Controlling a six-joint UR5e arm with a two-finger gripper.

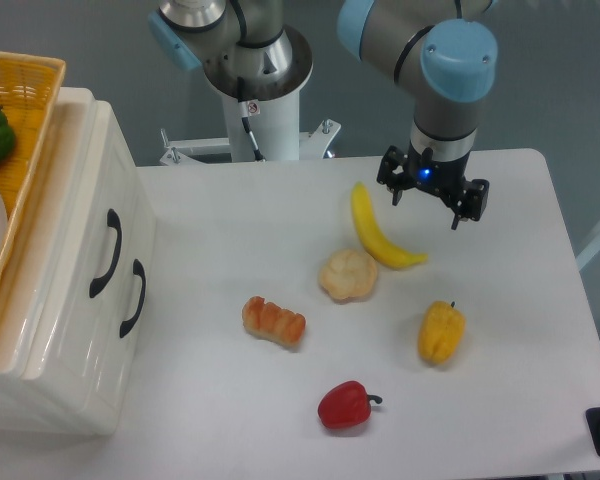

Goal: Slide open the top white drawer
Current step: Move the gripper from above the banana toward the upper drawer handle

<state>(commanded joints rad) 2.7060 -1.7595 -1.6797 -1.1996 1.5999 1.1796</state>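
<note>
Claw (428, 203) spread by banana (380, 232) | top white drawer (92, 215) shut

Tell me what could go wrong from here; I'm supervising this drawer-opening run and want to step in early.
1. The pincer hangs open over the banana, far from the top drawer; crossing low could knock the bun or croissant.
2. The two black handles sit close together, so it might hook the lower handle instead of the top handle.
3. A basket rests on the cabinet; a hard pull may shake it.
</note>
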